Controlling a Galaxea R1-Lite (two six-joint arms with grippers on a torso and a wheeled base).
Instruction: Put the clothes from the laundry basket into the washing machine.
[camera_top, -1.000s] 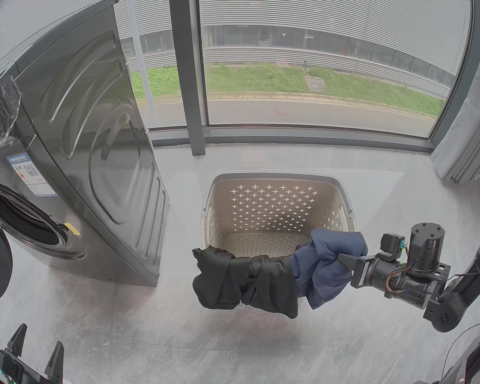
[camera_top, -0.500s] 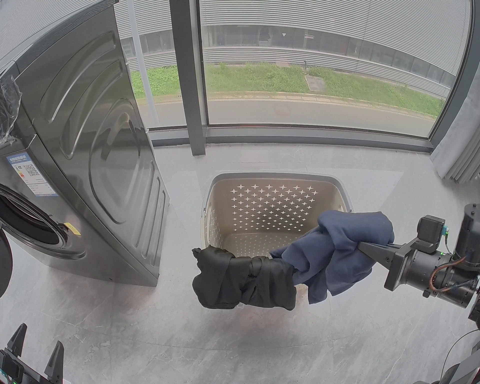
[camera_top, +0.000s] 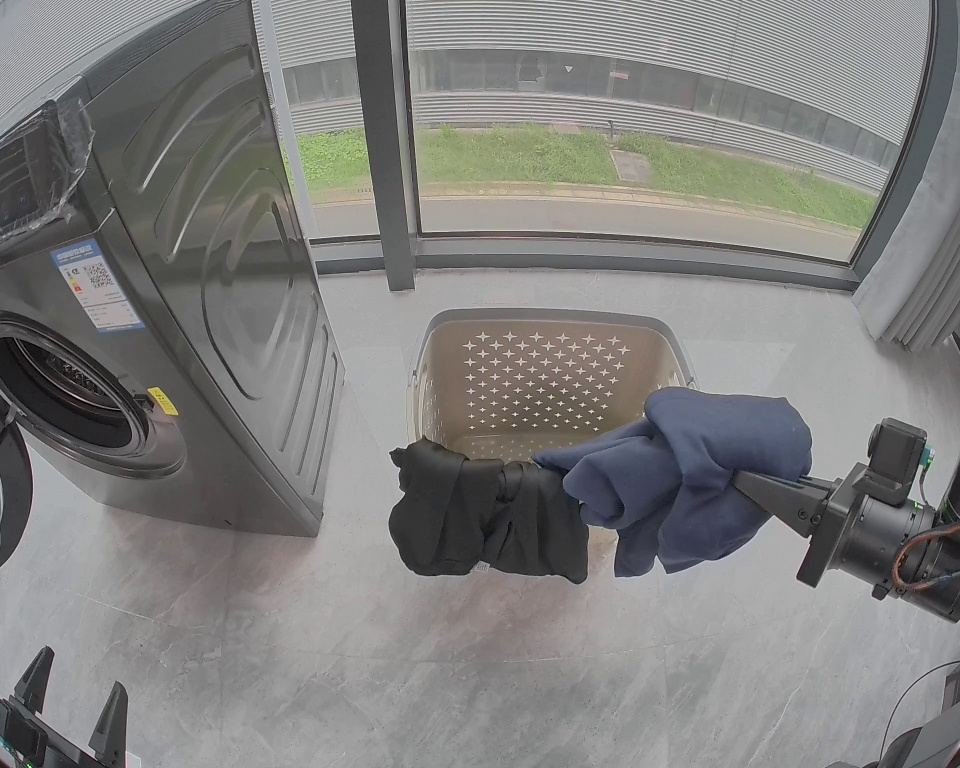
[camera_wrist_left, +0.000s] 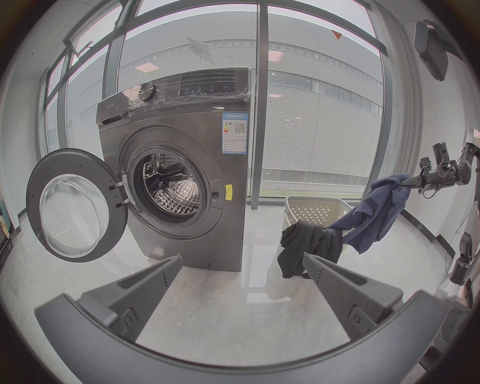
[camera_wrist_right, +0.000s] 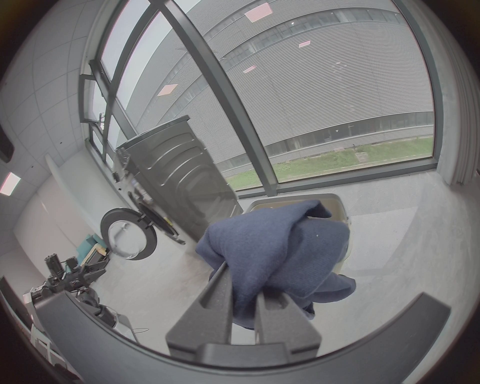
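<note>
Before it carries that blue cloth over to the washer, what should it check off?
1. Grip: right fingers shut on the blue cloth: ok.
2. Entry: washer door swung open: ok.
3. Room: drum looks empty: ok.
4. Snag: blue cloth free of the black cloth draped over the basket rim: cannot tell, they touch.
5. Path: left fingers open and low, away from the cloths: ok.
</note>
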